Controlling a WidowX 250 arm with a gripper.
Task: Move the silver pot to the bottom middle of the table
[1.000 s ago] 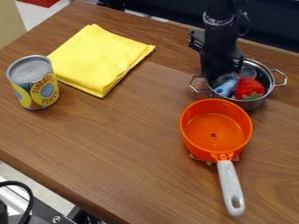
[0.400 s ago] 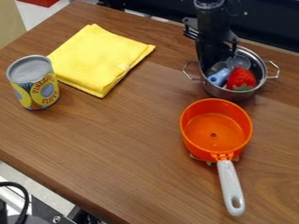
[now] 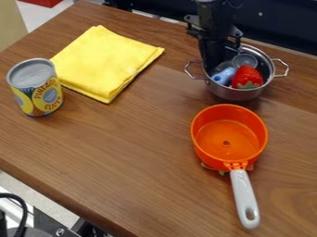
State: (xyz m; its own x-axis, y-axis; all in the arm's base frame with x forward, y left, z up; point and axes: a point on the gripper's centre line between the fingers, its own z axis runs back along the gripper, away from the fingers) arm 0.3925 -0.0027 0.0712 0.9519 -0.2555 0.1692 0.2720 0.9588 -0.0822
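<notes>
We see the wooden table (image 3: pixel 123 152) spreading beneath all the items, its far edge slanting down from upper left to right. Upon it, toward the upper left, lies a folded yellow cloth (image 3: pixel 102 62), flat and set askew. At right of centre we find the orange saucepan (image 3: pixel 226 139), mouth up, its white handle (image 3: pixel 244 196) pointing toward the bottom of the view and slightly right. Some small yellowish and green thing (image 3: pixel 213 170) peeks from under it; we cannot tell what it is.

The silver pot (image 3: pixel 238 94) is in the upper right part of the table, beyond the saucepan and apart from it. Its mouth faces up. The pot is round, so we take its long axis through the two loop handles: this runs almost level across the view, one handle to the left, the other to the right, at an angle to the table's far edge. The black gripper (image 3: pixel 215 65) reaches down at the pot's left side, its lower end within the rim; we cannot tell how far open it is, or whether it has hold of the pot. The can (image 3: pixel 36 88) stands upright at far left, near the cloth. In the pot we note a red strawberry (image 3: pixel 248 76), a clear cup (image 3: pixel 245 60) and a light blue object (image 3: pixel 223 75).
</notes>
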